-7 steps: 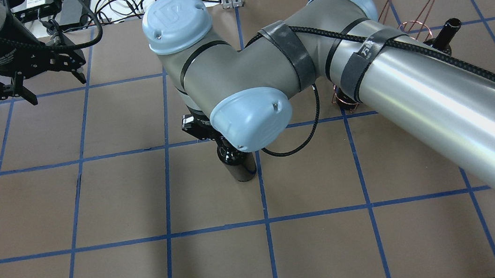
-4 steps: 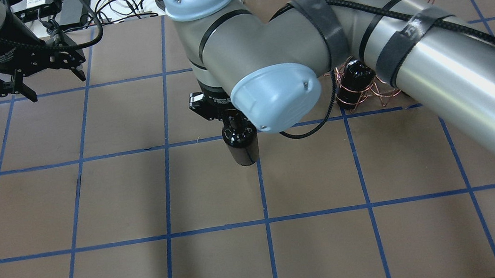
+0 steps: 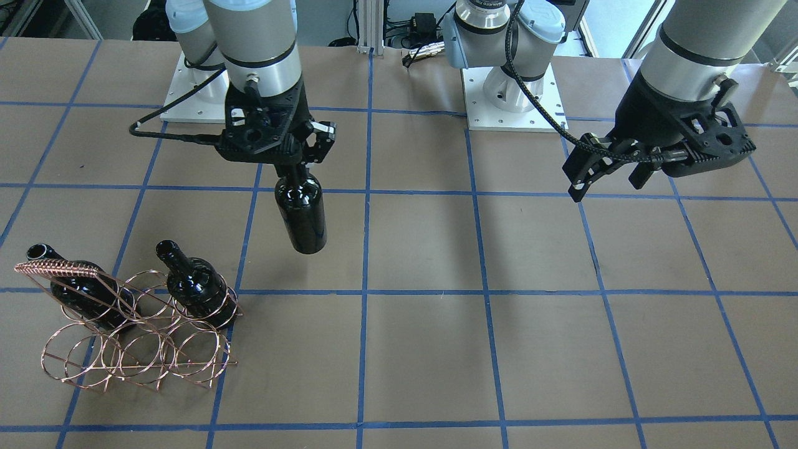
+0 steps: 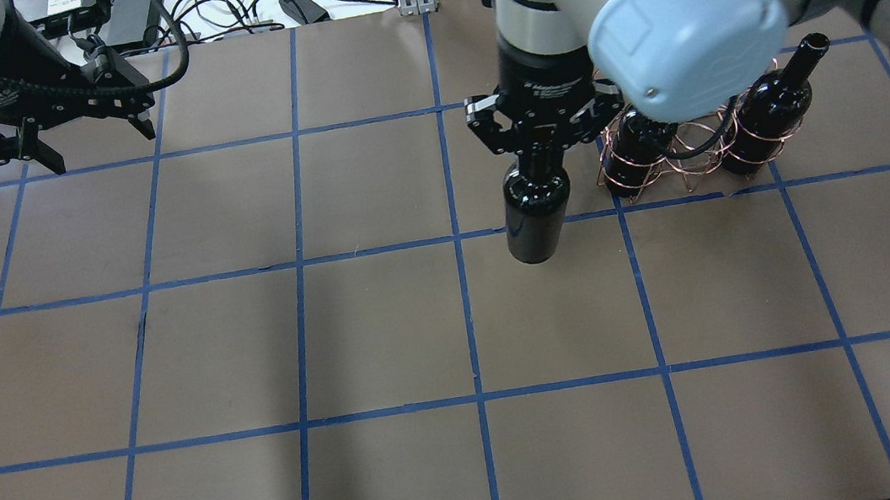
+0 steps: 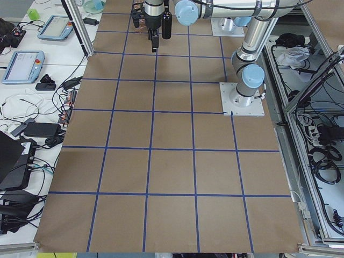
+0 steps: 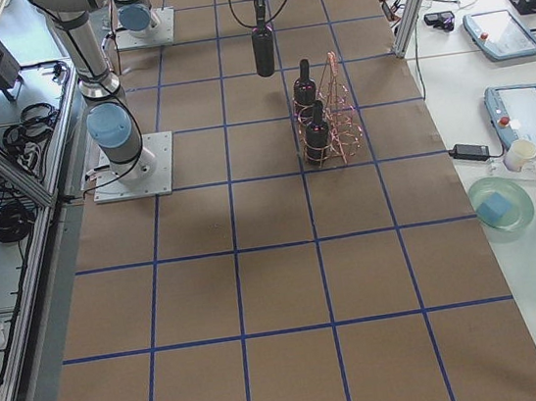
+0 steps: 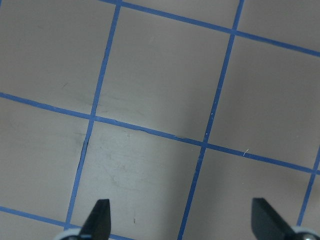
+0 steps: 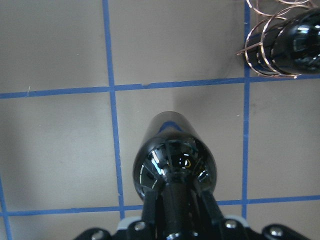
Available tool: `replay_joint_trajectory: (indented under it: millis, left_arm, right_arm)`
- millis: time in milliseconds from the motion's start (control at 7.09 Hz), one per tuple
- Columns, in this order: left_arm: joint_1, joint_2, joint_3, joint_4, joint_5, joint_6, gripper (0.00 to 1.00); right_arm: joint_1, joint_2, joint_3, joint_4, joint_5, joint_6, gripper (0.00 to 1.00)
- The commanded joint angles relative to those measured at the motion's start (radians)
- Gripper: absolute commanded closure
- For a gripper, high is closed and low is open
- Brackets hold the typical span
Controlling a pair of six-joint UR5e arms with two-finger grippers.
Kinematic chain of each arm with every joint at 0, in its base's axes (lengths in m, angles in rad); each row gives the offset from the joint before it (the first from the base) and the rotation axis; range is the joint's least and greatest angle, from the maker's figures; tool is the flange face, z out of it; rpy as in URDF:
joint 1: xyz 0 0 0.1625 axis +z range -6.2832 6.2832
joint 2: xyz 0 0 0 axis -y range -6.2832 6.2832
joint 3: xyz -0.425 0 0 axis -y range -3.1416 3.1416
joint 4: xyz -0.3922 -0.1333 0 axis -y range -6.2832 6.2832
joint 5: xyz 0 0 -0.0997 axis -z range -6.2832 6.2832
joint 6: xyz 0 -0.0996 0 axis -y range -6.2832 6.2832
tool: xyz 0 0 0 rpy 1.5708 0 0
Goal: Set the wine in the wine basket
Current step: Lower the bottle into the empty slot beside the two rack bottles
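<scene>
The right tool (image 4: 539, 149) pinches the wine (image 4: 536, 217) by its neck, upright and off the table (image 4: 379, 334) — just beside the wine basket (image 3: 140, 330) holding two other bottles (image 4: 768, 113) — while the left tool (image 4: 99, 148) hangs spread.

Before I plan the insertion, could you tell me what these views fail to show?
1. Overhead: the right arm's elbow cap covers the wine basket mid-rack.
2. Right wrist: the frame edge cuts the basket to one corner; the right gripper covers the held wine at its mouth.
3. Left wrist: only the left gripper and table show.
4. Exterior left: the basket is too small to see.
</scene>
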Motion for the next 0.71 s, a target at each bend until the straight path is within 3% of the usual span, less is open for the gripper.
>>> replay_joint_trajectory:
  millis: [0,423,564]
  left_arm:
    - [0.003,0.006,0.0,-0.033,0.006,0.006,0.0]
    - [-0.045,-0.003,0.015,-0.025,0.014,0.089,0.0]
    - [-0.1,-0.005,0.016,-0.018,0.099,0.107,0.0]
  right_arm:
    - [-0.098,-0.047,0.001,0.035,-0.071,-0.16,0.79]
    - [-0.269,-0.058,0.001,0.076,-0.11,-0.429,0.79]
    - [-0.333,-0.06,0.001,0.077,-0.108,-0.502,0.79]
